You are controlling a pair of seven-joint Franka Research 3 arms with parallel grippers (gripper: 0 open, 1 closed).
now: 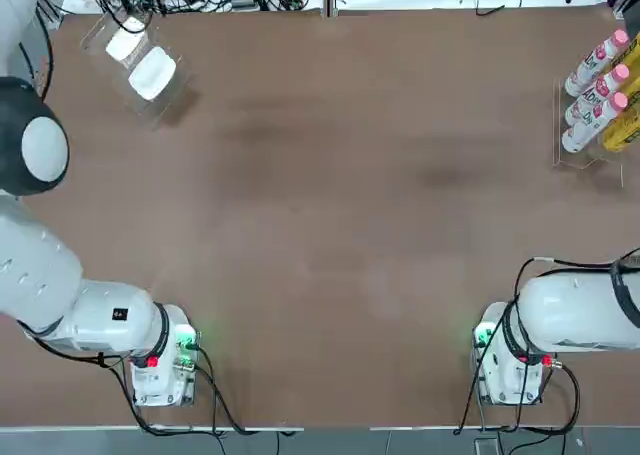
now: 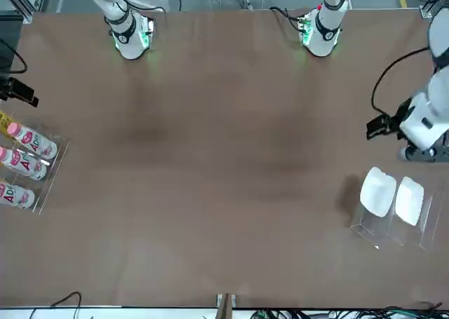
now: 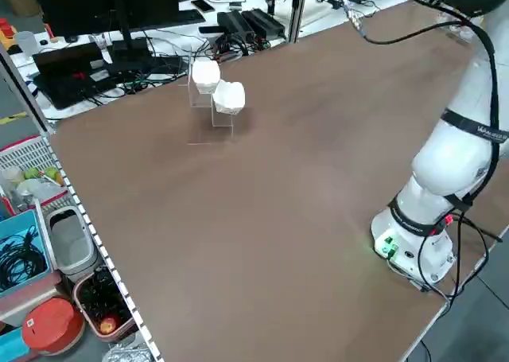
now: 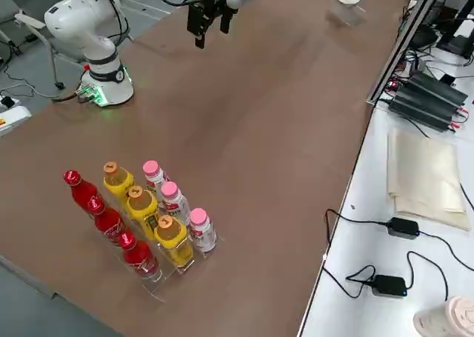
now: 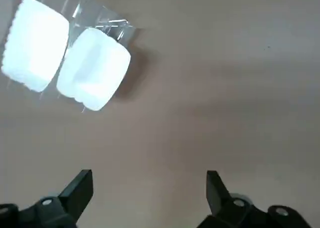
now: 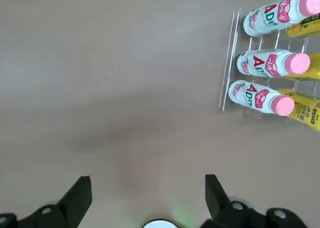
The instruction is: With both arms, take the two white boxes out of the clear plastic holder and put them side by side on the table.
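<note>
The two white boxes (image 1: pixel 127 43) (image 1: pixel 152 73) stand tilted side by side in the clear plastic holder (image 1: pixel 168 103) at the table's far left corner. The front view shows the same boxes (image 2: pixel 377 191) (image 2: pixel 409 200) in the holder (image 2: pixel 379 235). My left gripper (image 5: pixel 150 188) hangs open above bare table a short way from the boxes (image 5: pixel 34 43) (image 5: pixel 94 67), touching nothing. The left arm's wrist (image 2: pixel 428 119) is between its base and the holder. My right gripper (image 6: pixel 147 188) is open over bare table (image 6: pixel 125 112) near its own base, holding nothing.
A clear rack of pink-capped white bottles (image 1: pixel 598 90) with yellow ones beside them stands at the far right edge. The left arm's elbow (image 1: pixel 30 150) overhangs the left edge. Cables and electronics (image 3: pixel 238 24) lie beyond the table's far side.
</note>
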